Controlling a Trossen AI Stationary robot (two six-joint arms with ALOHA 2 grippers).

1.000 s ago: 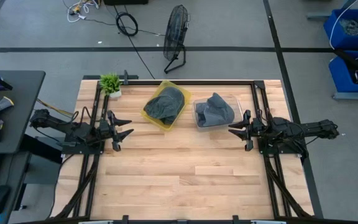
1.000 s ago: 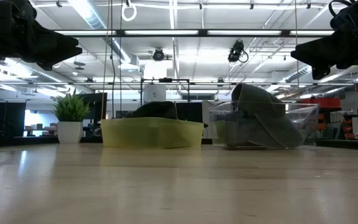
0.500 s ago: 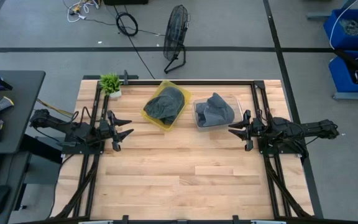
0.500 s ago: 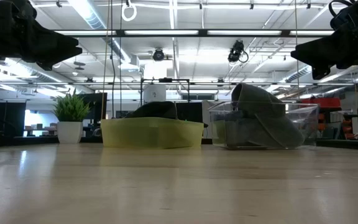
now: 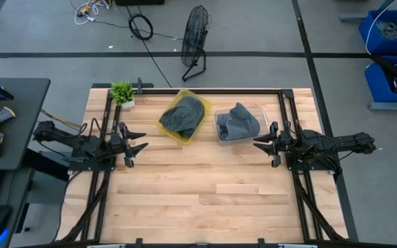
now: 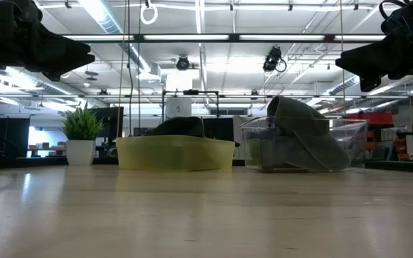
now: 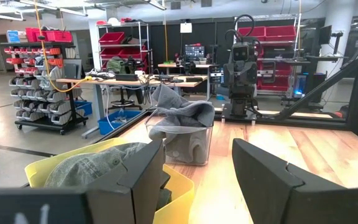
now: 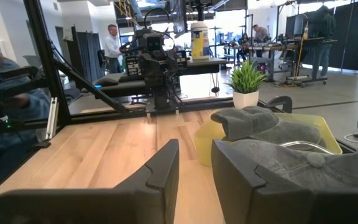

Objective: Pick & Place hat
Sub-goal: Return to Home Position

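On the worktop (image 5: 205,193), the yellow bin (image 5: 173,137) holds the gray cap (image 5: 185,115), and the clear bin (image 5: 218,131) just beside it holds the dark blue caps (image 5: 238,122). The left claw (image 5: 143,140) and the right claw (image 5: 256,142) hang at the two sides, both spread apart and holding nothing. I think this is the going-home step, so next the arms only need to settle at rest.

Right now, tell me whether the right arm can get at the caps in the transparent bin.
Probably yes. The right arm's fingers hang open close by the transparent bin, nothing stands between them, and the caps pile up above its open rim.
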